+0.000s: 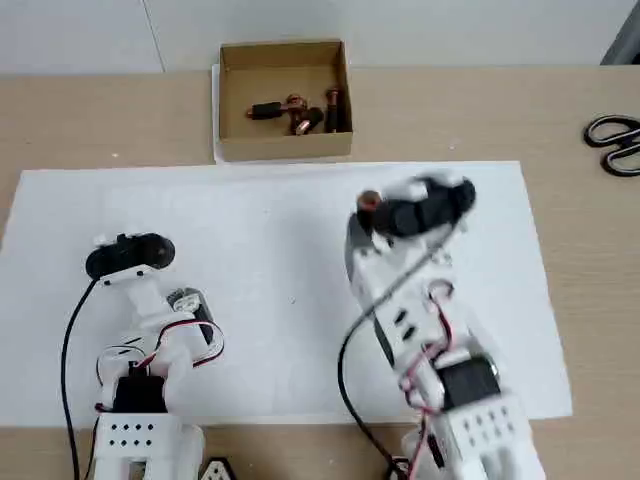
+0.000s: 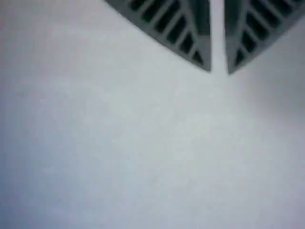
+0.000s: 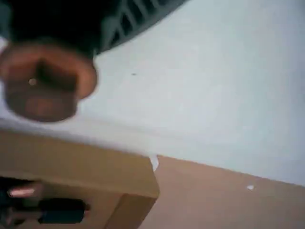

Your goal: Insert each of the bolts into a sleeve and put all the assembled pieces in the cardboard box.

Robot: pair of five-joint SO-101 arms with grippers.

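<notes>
Overhead, a white sheet of paper (image 1: 270,290) covers most of the wooden worktop (image 1: 100,120). A pair of scissors (image 1: 614,143) lies at the far right edge, off the paper and well apart from both arms. The cardboard box (image 1: 285,150) sits just past the paper's far edge, touching it. Inside are several assembled pieces (image 1: 300,112), black sleeves with copper-coloured ends, lying in a loose cluster on the box floor.

The left end effector (image 2: 218,67) hangs low over bare paper at the near left, well apart from the box. Its fingers (image 2: 190,38) are drawn almost together, with a thin slit of paper showing between them.

The right end effector (image 1: 375,212) is over the far half of the paper, right of centre, clamped on a bolt (image 3: 45,83). The bolt's round copper head juts out from the dark jaws toward the box. I cannot tell whether a sleeve is already on it. The bolt is near the box's near right corner but short of it, above the paper and not over the opening. The wrist view on that arm shows the box wall and the pieces inside just beyond the bolt head.
</notes>
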